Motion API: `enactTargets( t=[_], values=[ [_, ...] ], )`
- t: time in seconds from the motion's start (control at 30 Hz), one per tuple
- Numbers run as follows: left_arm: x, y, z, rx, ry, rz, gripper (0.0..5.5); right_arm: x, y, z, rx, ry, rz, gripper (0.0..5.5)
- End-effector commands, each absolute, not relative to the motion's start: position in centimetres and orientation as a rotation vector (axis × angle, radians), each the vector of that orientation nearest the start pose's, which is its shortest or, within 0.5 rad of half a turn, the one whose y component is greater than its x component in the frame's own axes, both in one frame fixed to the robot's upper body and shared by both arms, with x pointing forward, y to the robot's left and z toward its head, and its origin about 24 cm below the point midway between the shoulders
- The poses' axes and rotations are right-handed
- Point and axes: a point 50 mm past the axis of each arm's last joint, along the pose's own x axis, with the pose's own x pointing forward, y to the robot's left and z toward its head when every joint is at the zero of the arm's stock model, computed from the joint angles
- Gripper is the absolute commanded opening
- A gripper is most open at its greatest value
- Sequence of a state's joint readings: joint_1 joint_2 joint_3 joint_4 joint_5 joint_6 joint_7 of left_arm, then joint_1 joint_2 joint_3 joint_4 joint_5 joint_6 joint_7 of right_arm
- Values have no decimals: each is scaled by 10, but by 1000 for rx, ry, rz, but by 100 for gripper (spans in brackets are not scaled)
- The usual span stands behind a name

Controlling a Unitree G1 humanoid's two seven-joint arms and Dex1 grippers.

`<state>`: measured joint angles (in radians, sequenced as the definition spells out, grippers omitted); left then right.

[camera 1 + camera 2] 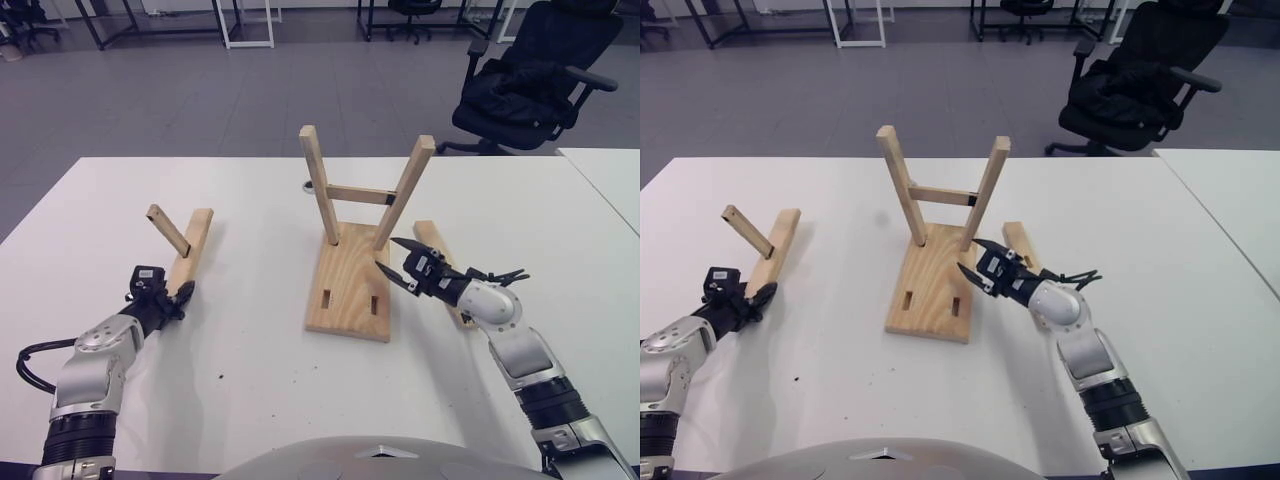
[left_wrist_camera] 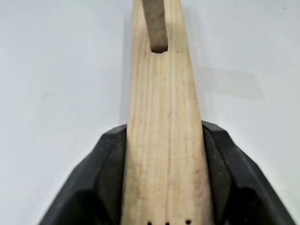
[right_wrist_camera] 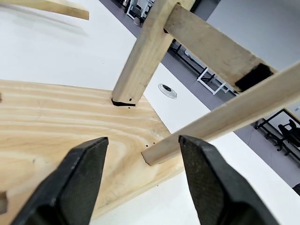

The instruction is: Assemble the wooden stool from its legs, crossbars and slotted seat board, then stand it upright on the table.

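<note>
The flat, pale-grained slotted seat board (image 1: 350,290) lies on the white table (image 1: 250,380). Its 12 o'clock slots hold two square wooden legs (image 1: 320,185) joined by a crossbar (image 1: 360,195). At 9 o'clock the left gripper (image 1: 176,295) clamps a loose leg (image 1: 195,245); at 3 o'clock the right gripper (image 1: 388,256) has its fingers apart.

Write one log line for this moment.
left gripper: shut on loose leg | right gripper: open near mounted leg | seat board: two slots empty

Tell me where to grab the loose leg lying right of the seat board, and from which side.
Grip the loose leg near its far end, the bare stretch beyond the open right gripper. It lies flat on the table, so come down from above with the fingers across its narrow width. The seat board probably crowds any approach from its left.
</note>
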<state>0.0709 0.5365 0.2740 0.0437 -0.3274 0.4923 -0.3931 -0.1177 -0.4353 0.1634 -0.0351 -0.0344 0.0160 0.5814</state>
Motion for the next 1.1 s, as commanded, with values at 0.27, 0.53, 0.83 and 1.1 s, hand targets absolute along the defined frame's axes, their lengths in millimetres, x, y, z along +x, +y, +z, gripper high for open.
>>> enactTargets(
  t=[0.27,0.53,0.83,1.1],
  values=[
    [232,277,133,-16,-48,-337,202,299,-184,206,155,-221,666,281],
    [241,193,210,153,-272,-732,202,288,-96,264,524,-210,931,350],
    [238,166,192,244,-187,-874,202,282,-91,264,815,-109,896,256],
    [236,164,188,271,-160,-893,202,276,-92,259,850,-88,877,124]
  ],
)
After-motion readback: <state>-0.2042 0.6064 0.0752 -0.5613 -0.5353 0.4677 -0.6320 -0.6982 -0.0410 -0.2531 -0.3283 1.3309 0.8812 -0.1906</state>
